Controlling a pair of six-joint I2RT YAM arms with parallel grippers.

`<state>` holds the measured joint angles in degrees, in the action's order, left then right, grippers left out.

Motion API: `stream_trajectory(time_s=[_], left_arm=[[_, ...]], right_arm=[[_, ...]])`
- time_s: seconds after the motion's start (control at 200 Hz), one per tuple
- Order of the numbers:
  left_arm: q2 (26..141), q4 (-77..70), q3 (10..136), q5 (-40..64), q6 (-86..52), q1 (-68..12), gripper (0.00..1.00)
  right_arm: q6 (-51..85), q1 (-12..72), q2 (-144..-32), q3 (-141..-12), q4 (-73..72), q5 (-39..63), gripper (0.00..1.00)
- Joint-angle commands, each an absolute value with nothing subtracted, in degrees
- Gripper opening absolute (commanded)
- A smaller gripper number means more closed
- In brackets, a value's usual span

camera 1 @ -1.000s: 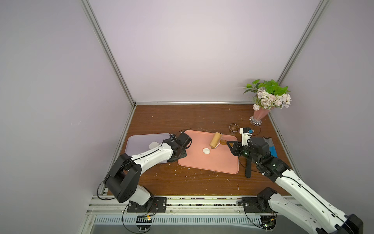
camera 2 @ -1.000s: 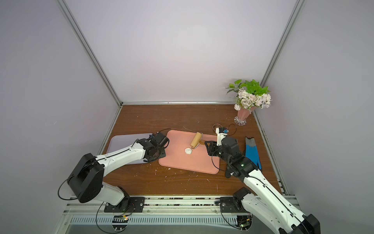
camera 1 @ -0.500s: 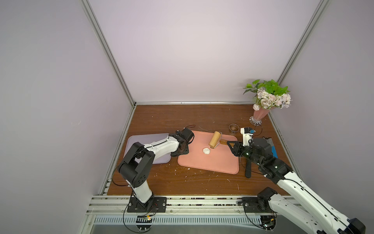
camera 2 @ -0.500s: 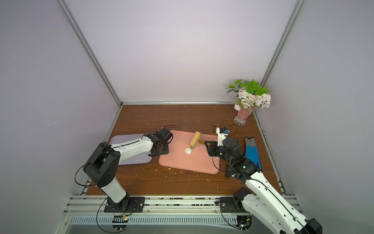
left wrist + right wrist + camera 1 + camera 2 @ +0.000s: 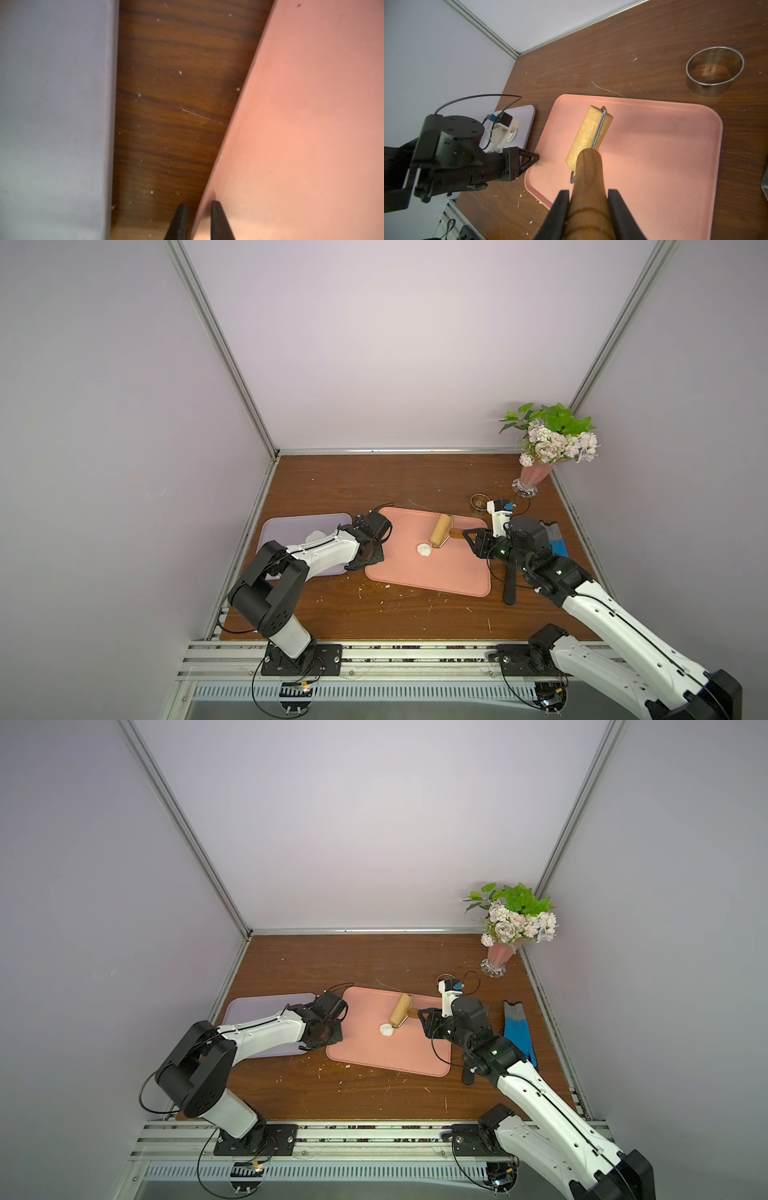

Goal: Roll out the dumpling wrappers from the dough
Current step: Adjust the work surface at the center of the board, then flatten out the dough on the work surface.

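The dough (image 5: pixel 424 549) is a small white lump lying on the pink tray (image 5: pixel 436 578), which sits near the middle of the brown wood counter (image 5: pixel 374 481). The lump lies right at the near end of the tan roller (image 5: pixel 439 529), which rests at a slant on the same tray; whether the two touch cannot be told in a top view.

The right end effector (image 5: pixel 588 191) has its two black fingers (image 5: pixel 562 207) closed on the dark wooden handle (image 5: pixel 588 166) of the roller, one finger against each side. From this wrist view the handle hides the dough.

The left end effector (image 5: pixel 198 203) is low over the left edge of the pink tray. Its jaws are drawn in to a narrow gap, with the tray's rim between them: one finger is over the bare counter and one over the tray's inner surface, so it appears to pinch the rim.

A lavender tray (image 5: pixel 286 526) lies just beside the pink one, with a strip of counter between them. On it rests a pale round piece, seemingly a dumpling wrapper (image 5: pixel 316 536), partly hidden by the left arm.

A steel ring cutter (image 5: pixel 714 72) stands on the counter beyond the pink tray's far right corner.
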<state>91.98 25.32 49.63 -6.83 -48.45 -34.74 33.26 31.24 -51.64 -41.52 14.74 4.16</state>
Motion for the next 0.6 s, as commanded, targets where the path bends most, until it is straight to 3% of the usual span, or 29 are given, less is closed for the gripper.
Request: stream_trajectory(time_s=[0.0,0.27,0.485,0.595], left_arm=[[92.72,28.3,47.58,-4.35,-49.38,-36.7,0.13],[93.54,27.19,45.74,-3.16,-51.18,-39.33,0.01],[91.63,26.63,44.49,-4.21,-50.03,-39.31,0.04],[91.67,26.67,44.91,-4.29,-48.05,-39.33,0.0]], right_arm=[[29.16,30.96,-54.41,-47.91,13.93,6.84,0.0],[23.6,30.93,-63.95,-58.76,23.42,7.31,0.0],[19.59,30.91,-69.44,-65.19,29.52,6.82,0.0],[17.99,30.93,-71.45,-68.1,31.66,5.71,0.0]])
